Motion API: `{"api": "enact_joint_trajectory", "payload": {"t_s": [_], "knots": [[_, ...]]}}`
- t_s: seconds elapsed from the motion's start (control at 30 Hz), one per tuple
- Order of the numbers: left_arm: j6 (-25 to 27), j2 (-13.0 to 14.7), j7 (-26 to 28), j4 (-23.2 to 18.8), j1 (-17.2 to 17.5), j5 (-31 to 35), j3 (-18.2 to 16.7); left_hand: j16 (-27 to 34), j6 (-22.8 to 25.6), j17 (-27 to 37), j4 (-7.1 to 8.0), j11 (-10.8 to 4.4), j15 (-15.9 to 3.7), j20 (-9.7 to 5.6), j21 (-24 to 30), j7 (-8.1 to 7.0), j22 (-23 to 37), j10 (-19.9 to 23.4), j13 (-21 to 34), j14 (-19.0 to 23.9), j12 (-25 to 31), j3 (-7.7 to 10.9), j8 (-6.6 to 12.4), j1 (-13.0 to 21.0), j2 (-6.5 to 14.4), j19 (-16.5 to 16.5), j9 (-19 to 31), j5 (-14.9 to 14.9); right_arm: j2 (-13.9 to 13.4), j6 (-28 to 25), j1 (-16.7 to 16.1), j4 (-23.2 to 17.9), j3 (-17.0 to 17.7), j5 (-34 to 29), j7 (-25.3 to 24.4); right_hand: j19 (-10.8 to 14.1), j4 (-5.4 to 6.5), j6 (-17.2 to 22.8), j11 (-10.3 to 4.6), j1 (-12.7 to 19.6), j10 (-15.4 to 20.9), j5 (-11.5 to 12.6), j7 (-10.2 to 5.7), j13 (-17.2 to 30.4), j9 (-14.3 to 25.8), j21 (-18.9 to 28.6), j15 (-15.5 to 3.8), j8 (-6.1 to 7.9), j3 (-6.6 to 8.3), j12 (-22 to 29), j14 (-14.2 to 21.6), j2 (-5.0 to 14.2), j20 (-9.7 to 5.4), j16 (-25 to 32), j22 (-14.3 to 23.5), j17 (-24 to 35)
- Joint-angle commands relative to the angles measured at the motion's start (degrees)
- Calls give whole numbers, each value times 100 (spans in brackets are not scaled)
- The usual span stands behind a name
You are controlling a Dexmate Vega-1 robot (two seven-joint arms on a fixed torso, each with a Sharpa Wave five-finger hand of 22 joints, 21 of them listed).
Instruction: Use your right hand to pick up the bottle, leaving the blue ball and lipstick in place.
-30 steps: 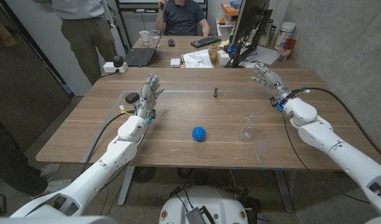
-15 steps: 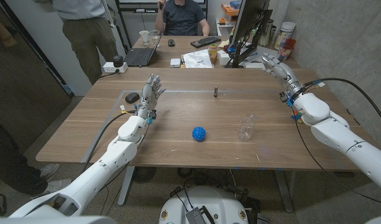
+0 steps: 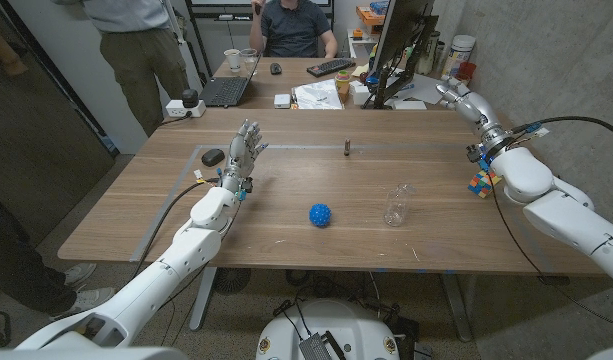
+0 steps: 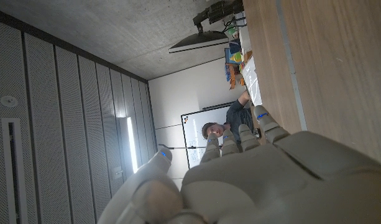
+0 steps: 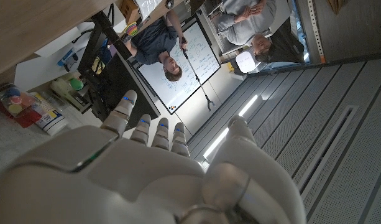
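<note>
Head view: we see the clear bottle standing upright on the wooden table, right of center in the frame, w/ the blue ball just to its left at about the same depth, the two apart. The lipstick, a small dark upright item, sits farther up the frame, above & between them, near a pale line across the tabletop. Our right hand is at the upper right, at the table's far right corner, fingers extended & apart, holding nothing, well apart from the bottle. Just beside the right forearm we spot a multicolored cube at the table's right edge. Our left hand is upper left of center, fingers up & spread, nothing in it; a small dark object lies just left of it. Behind, a second desk w/ a laptop & a seated person. Right wrist view: fingers straight & released. Left wrist view: fingers likewise straight, grasping nothing.
</note>
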Motion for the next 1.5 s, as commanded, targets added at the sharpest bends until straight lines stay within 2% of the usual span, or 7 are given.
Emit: {"api": "enact_joint_trajectory", "payload": {"t_s": [0.03, 0.13, 0.37, 0.73, 1.07, 1.37, 1.5], "knots": [[-17, 52, -57, -128, 84, -23, 31, 29, -17, 28, 0, -20, 6, 40, 8, 34, 12, -40, 26, -30, 37, 21, 26, 4, 448, 7, 19, 32, -332, -361, -1109, -907, 1015, -462, -608, 32, -10, 33, -5, 25, 4, 37, -24, 29, 14, -6, -2, 36, -31, 42, 38, -67, 44, 28, 6, 9], [-36, 70, -79, -149, 101, -15, 38, 30, -17, 28, 0, -22, 8, 39, 7, 37, 12, -43, 26, -29, 36, 20, 26, 4, 448, 8, 19, 33, -315, -516, -1448, -1171, 1358, -712, -719, 37, -13, 37, -7, 29, 10, 38, -23, 29, 15, -5, -6, 37, -33, 44, 43, -72, 50, 29, 6, 9], [-82, 100, -163, -172, 124, -28, 49, 29, -19, 28, 0, -23, 16, 40, 5, 33, 12, -46, 26, -32, 35, 19, 25, 5, 448, 9, 19, 33, 70, -1028, -2120, -1821, 2071, -1547, -968, 84, -29, 26, -29, 48, 19, 42, -47, 29, 17, 9, -19, 30, -39, 47, 75, -94, 104, 38, 6, 8], [-107, 154, -419, -148, 92, -86, 96, 30, -19, 28, -1, -23, 9, 45, -1, 30, 12, -42, 26, -29, 36, 17, 26, 5, 448, 6, 19, 33, 995, -1528, -2872, -2722, 2855, -2461, -645, 106, -47, -33, -48, 73, 23, 48, -76, 29, 18, 10, -15, 7, -44, 47, 94, -119, 112, 40, 5, 7], [-155, 194, -609, -102, 66, -124, 118, 28, -19, 28, -1, -23, 13, 42, -4, 33, 12, -42, 26, -32, 36, 16, 26, 6, 449, 8, 19, 33, 1837, -1851, -3292, -3428, 3167, -3325, -428, 122, -62, -45, -56, 91, 20, 55, -81, 29, 20, 10, -10, 5, -56, 45, 94, -154, 152, 36, 4, 6], [-192, 174, -789, 18, -15, -165, 147, 30, -18, 28, -1, -22, 2, 47, -4, 34, 12, -34, 26, -29, 39, 15, 27, 6, 449, 17, 19, 34, 2422, -2223, -3559, -3967, 3146, -4308, -429, 184, -80, -92, -85, 106, 17, 65, -87, 29, 22, 25, -19, -8, -82, 42, 103, -217, 206, 36, 3, 7], [-204, 161, -881, 72, -50, -198, 159, 29, -19, 28, -1, -25, 1, 42, -5, 36, 12, -37, 26, -30, 38, 15, 26, 6, 450, 18, 19, 34, 2681, -2429, -3654, -4161, 2998, -4712, -497, 228, -92, -100, -96, 122, 18, 72, -85, 30, 23, 36, -47, -7, -91, 42, 122, -246, 218, 41, 2, 7]]}}
